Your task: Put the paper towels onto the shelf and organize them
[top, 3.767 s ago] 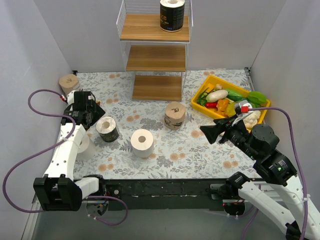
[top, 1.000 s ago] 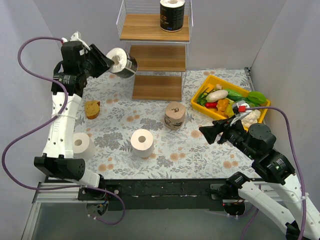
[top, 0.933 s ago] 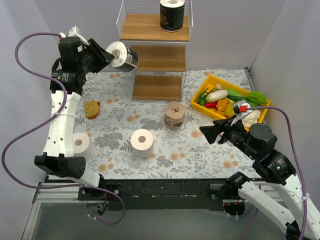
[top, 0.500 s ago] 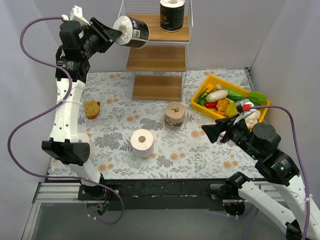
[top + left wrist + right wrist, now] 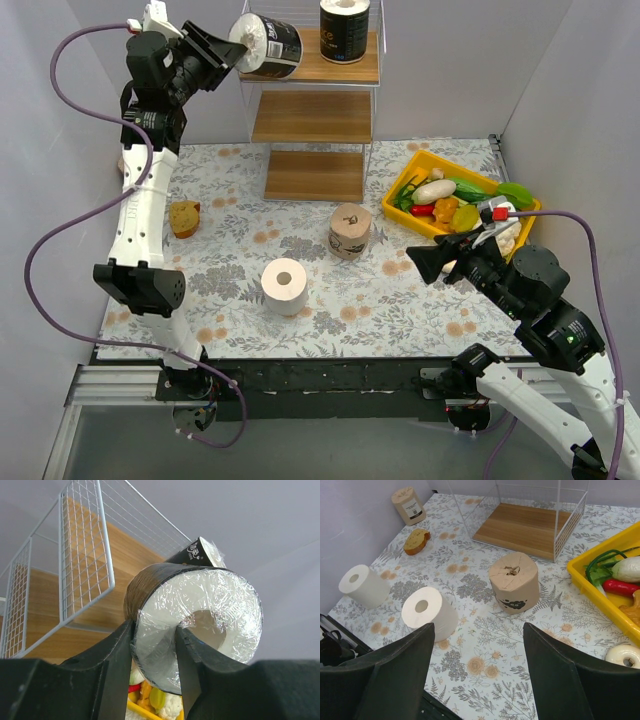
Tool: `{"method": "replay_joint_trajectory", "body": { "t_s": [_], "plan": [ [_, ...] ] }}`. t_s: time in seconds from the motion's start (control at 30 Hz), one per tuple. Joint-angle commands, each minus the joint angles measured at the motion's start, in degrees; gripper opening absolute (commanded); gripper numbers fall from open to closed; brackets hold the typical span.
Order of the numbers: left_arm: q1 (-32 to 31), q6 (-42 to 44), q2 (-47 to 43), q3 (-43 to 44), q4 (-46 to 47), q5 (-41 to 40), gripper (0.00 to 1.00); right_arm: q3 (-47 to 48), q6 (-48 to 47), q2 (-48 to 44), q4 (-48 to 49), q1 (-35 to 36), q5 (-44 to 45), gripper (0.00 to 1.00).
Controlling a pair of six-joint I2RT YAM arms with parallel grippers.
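Top view: we are logging the left gripper (image 5: 238, 50) pinching a black-wrapped roll (image 5: 272, 45) at the shelf (image 5: 310, 68) top board's left edge, at nine o'clock from a second black roll (image 5: 345, 18). The right gripper (image 5: 425, 265) is hanging with its jaws spread wide, holding nothing.

Left wrist: glossy film is covering the roll's white end, with one finger (image 5: 119, 665) pressing outside and the other sitting in the core.

Right wrist: a tan roll (image 5: 514, 582) and a white roll (image 5: 427, 611) are standing on floral cloth (image 5: 485, 630), and a grey wall (image 5: 350, 520) is closing in at nine o'clock.

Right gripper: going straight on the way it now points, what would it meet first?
Probably the tan paper towel roll standing ahead of the right gripper; depth is unclear.
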Motion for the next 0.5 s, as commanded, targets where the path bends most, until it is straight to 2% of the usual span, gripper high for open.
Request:
{"method": "replay_joint_trajectory", "body": {
  "t_s": [0.0,0.23,0.47],
  "plan": [
    [-0.24,-1.63,1.64,3.85,3.93,-0.78,0.22,2.00,-0.93,-0.75,0.29,0.10,2.03,0.78],
    [-0.68,-2.95,4.37,7.02,7.71,-1.40,0.22,1.56,-1.45,-0.93,1.34,0.18,2.03,0.79],
    [-1.30,-3.04,5.51,7.37,9.29,-2.01,0.30,1.65,-2.24,-1.10,1.70,0.18,2.12,0.79]
  ]
}}
